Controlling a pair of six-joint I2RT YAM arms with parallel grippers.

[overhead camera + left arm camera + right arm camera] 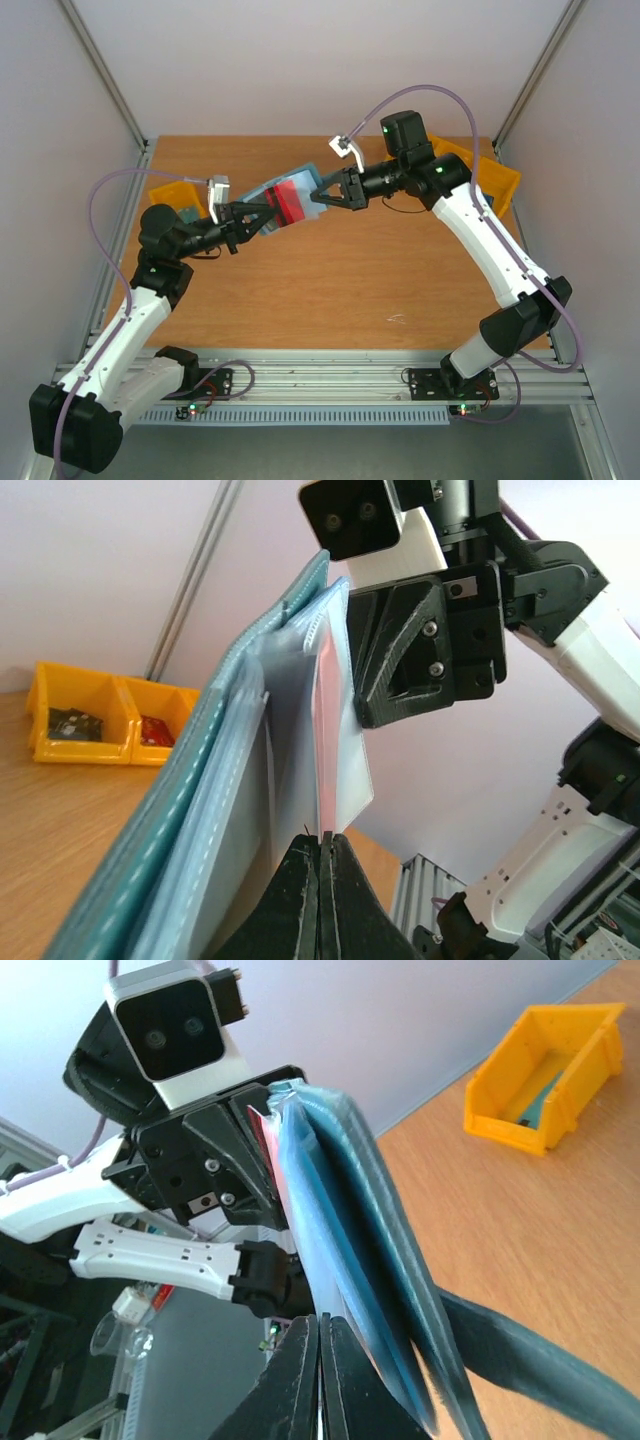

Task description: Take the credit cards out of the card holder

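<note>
Card holder (303, 177) hangs over the table (330, 285), between your left pincer (262, 211) and right pincer (316, 194), both clenched on it; red card (290, 203) sits inside, none extracted yet.

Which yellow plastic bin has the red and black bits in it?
The two-compartment yellow bin by the upright post, in the left wrist view; the single yellow bin shows only something teal.

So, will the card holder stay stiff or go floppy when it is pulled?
Probably floppy: one flap of the card holder sags in a curve. Its clear sleeve looks thin and smooth, so it might slip. It seems light: the left gripper pinches only a thin edge, yet it hangs in the air.
</note>
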